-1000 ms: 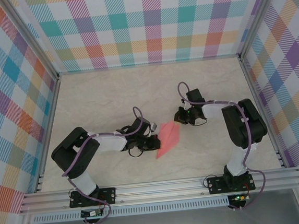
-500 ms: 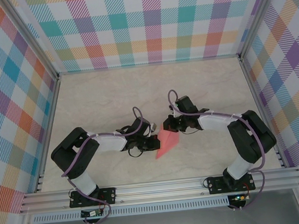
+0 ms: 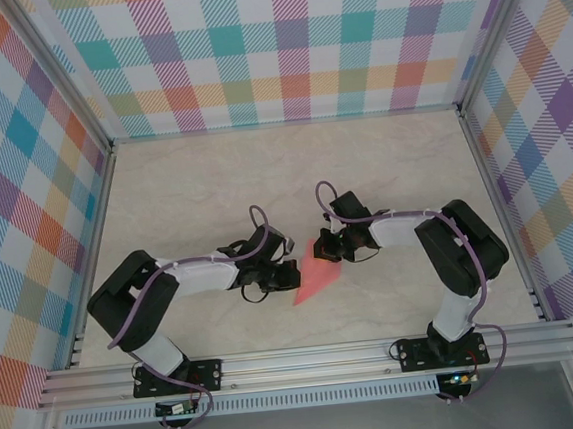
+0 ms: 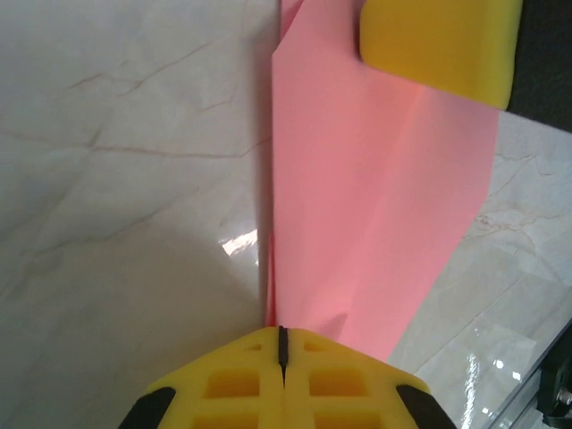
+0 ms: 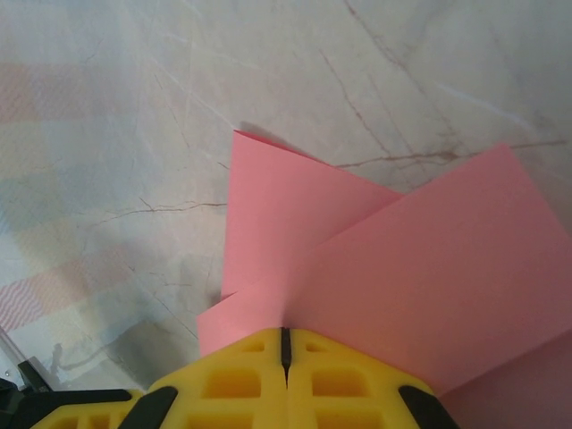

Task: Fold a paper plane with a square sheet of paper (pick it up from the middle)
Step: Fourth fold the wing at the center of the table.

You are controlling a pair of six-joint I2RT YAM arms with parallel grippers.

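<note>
The square sheet of paper [image 3: 312,278] lies partly folded at the table's middle, a narrow pink wedge pointing to the near left. My left gripper [image 3: 293,272] is shut, its tips at the paper's left edge. In the left wrist view the yellow tips [image 4: 281,332] meet at the crease of the paper [image 4: 375,206], and one yellow finger of the right gripper [image 4: 438,45] rests on the far end. My right gripper [image 3: 323,249] is shut too, its tips [image 5: 286,332] lying on overlapping pink flaps [image 5: 429,268]. Whether either pinches the paper is unclear.
The marble table top [image 3: 194,192] spreads out to the left and behind the arms. Checked walls [image 3: 282,44] close in three sides. An aluminium rail [image 3: 309,359] runs along the near edge.
The right gripper has swung left and nearer, onto the paper's far end. The paper has kept about the same wedge shape. The left gripper has stayed at its left edge.
</note>
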